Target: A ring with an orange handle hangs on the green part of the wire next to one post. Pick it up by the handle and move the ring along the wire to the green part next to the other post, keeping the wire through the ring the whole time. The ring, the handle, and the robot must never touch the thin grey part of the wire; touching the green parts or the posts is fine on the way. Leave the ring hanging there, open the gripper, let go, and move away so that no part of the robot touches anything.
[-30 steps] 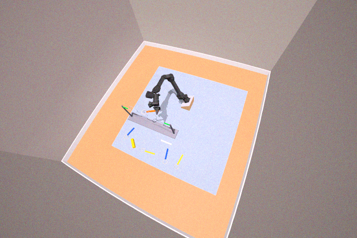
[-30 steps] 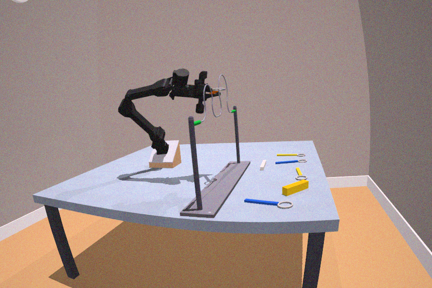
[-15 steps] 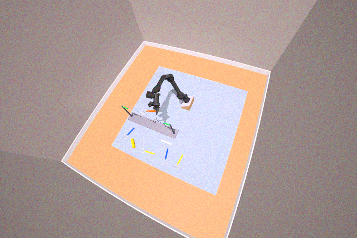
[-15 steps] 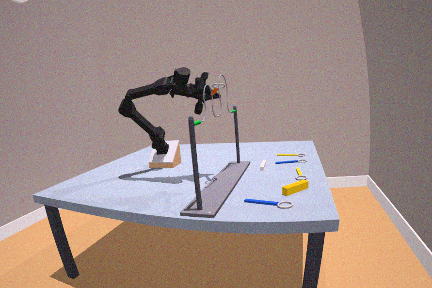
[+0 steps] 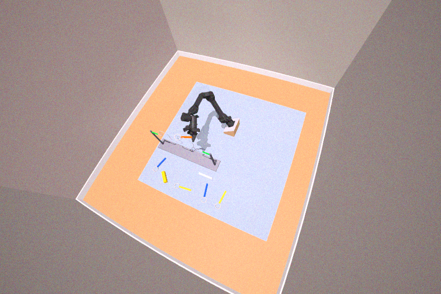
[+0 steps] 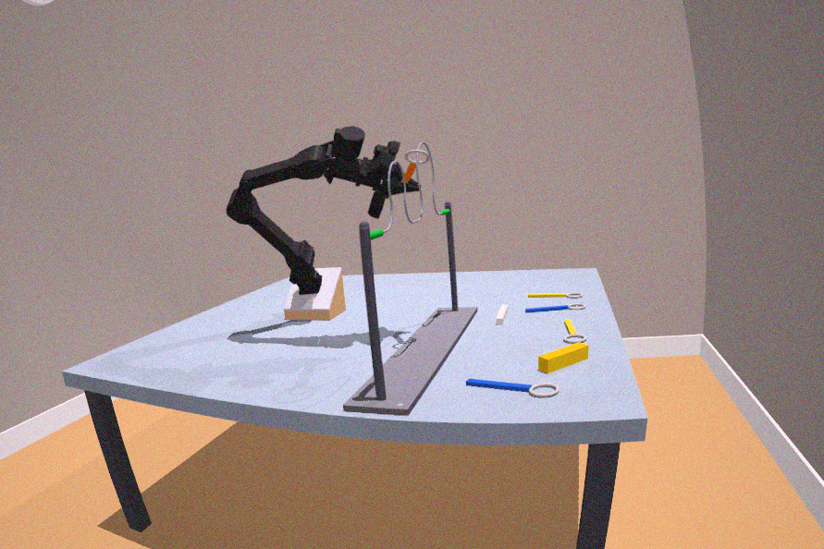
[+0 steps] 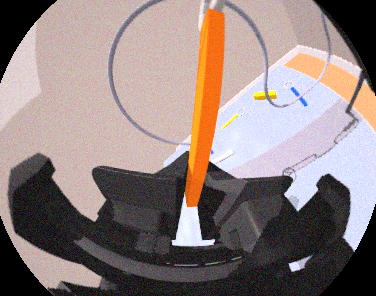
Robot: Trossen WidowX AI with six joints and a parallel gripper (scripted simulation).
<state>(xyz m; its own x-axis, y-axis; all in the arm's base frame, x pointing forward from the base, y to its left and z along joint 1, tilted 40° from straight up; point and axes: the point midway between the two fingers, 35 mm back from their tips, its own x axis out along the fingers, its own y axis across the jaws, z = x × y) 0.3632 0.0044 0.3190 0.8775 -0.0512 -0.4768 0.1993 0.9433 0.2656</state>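
The ring [image 5: 174,137] [image 6: 407,155] is roughly level around the thin grey wire [image 6: 413,222] [image 7: 111,70], near the top of the far hump in the exterior view; any contact is too small to tell. Its orange handle [image 5: 186,136] [image 6: 410,172] [image 7: 209,75] slopes down to my gripper [image 5: 193,139] [image 6: 408,183] [image 7: 190,154], which is shut on its lower end. Green parts meet the near post [image 6: 372,311] and far post [image 6: 451,259] in the exterior view; the near green part [image 6: 376,234] and far green part [image 6: 445,212] hold no ring.
The posts stand on a grey base [image 5: 207,164] [image 6: 376,404]. Beyond it lie blue-handled rings, yellow-handled rings, a yellow block [image 5: 164,176] [image 6: 562,358] and a white bar [image 5: 205,175] [image 6: 501,314]. Wire loops pass close to my fingertips in the exterior view.
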